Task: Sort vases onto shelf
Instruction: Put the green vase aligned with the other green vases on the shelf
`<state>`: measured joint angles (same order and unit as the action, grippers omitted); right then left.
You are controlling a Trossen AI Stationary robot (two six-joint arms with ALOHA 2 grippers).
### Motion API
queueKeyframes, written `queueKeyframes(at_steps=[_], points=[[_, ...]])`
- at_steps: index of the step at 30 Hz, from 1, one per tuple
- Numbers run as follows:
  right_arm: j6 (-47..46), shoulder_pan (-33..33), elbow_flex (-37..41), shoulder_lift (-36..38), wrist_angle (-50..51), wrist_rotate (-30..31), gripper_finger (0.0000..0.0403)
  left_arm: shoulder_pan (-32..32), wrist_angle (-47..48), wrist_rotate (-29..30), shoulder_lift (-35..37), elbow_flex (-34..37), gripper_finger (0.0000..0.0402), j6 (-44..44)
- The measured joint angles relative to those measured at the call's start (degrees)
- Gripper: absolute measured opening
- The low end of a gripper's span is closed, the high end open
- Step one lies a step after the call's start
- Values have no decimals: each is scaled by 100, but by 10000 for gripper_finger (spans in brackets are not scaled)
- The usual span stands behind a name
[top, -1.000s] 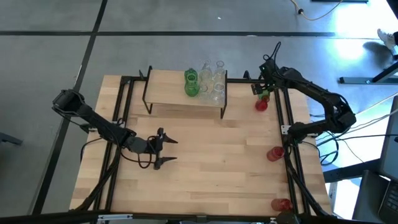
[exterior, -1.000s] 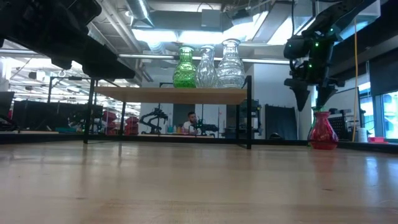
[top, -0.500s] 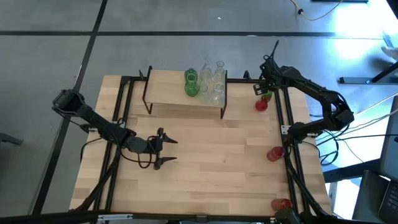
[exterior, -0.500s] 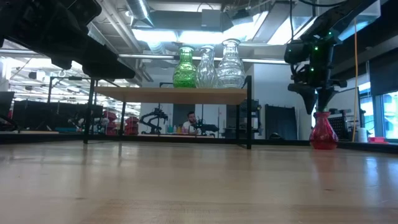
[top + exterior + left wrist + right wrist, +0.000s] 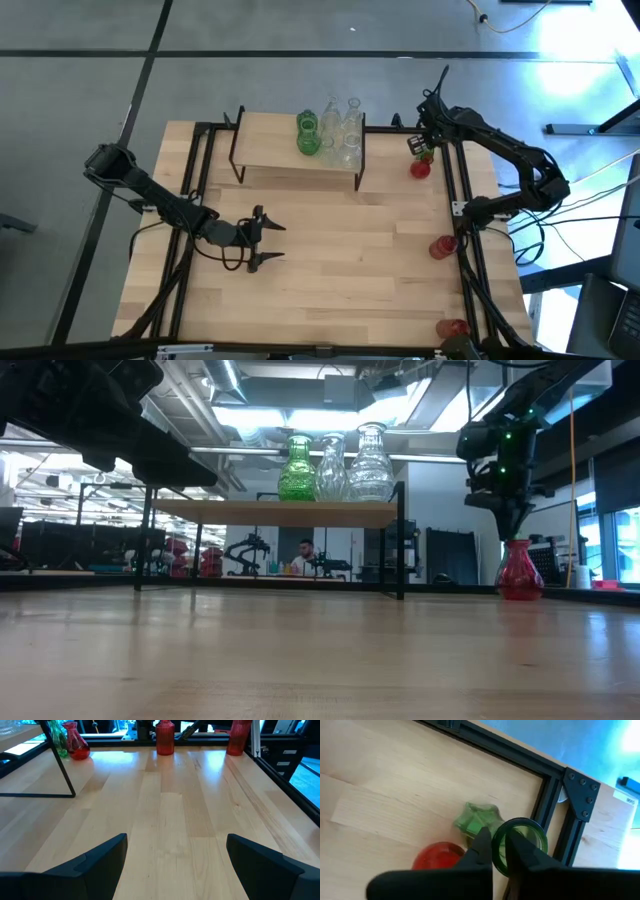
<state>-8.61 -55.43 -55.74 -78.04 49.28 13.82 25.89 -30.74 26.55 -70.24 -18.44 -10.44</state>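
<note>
A green vase (image 5: 479, 819) stands on the table (image 5: 330, 250) just off the right end of the shelf (image 5: 290, 158), near the black frame rail (image 5: 452, 165) at the table's edge. The right gripper (image 5: 498, 840) is clamped on one wall of its round mouth, one finger inside the rim and one outside. A red vase (image 5: 438, 855) stands just beside it, a little nearer the table's front.

On the shelf, at its right end, are a second green vase on the shelf (image 5: 308, 134) and several clear vases (image 5: 346, 134), close together. Two more red vases (image 5: 442, 246) stand along the right edge of the table, well in front of the shelf.

The left gripper (image 5: 268, 240) waits spread wide and empty above the table, in front of the shelf's left half.

Only the right wrist view shows the grip on the rim. From table height, the gripper hangs over the red vase, and the held vase cannot be made out.
</note>
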Motion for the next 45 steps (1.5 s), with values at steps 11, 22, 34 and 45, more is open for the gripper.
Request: queueKeyframes(at_steps=[11,22,34,45], points=[[205,365,-239,-35,12,101,7,0,2,4,0,0,336,2],[286,1545,-799,-22,130,-37,2,0,2,4,0,-2,336,2],[-141,3299,-809,-15,811,0,3,0,2,0,0,-2,336,2],[-289,5410,-814,-11,884,-394,5,2,-138,-4,0,-2,336,0]])
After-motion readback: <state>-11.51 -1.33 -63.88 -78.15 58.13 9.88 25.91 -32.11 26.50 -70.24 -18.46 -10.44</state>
